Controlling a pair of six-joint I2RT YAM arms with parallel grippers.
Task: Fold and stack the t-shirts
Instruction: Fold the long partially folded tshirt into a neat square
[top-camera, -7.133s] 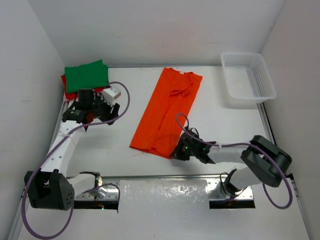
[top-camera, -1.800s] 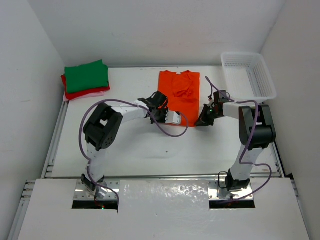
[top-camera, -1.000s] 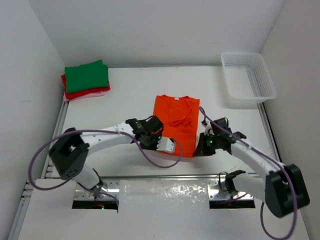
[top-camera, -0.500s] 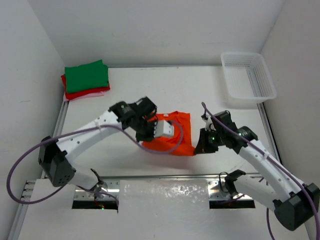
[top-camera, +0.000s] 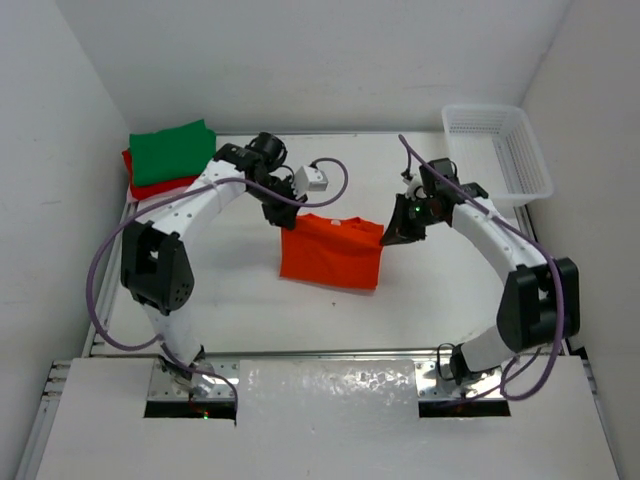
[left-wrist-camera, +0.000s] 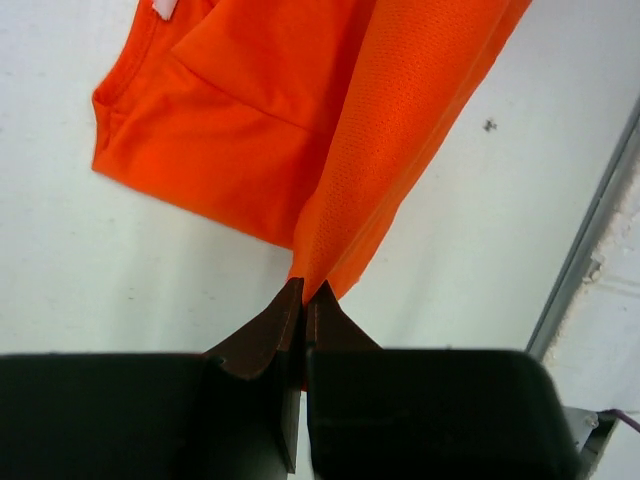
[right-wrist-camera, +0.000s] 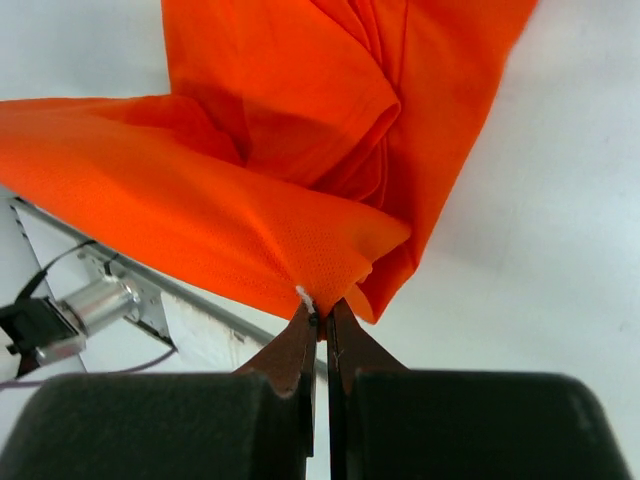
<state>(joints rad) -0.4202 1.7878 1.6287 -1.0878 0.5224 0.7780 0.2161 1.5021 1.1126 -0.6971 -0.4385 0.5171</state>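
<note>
Two corners of the orange t-shirt (top-camera: 330, 255) are pinched, one by the left fingers (left-wrist-camera: 265, 338) and one by the right fingers (right-wrist-camera: 290, 350), both pairs closed tight on cloth. Held so, its upper layer rises taut between them over the middle of the surface (top-camera: 230, 290) while the lower part lies flat; judged a hold for squaring the next fold. Fabric: fine matte mesh knit, limp, softly creased. At 10 o'clock a folded green t-shirt (top-camera: 173, 150) sits on a red t-shirt (top-camera: 150, 188).
</note>
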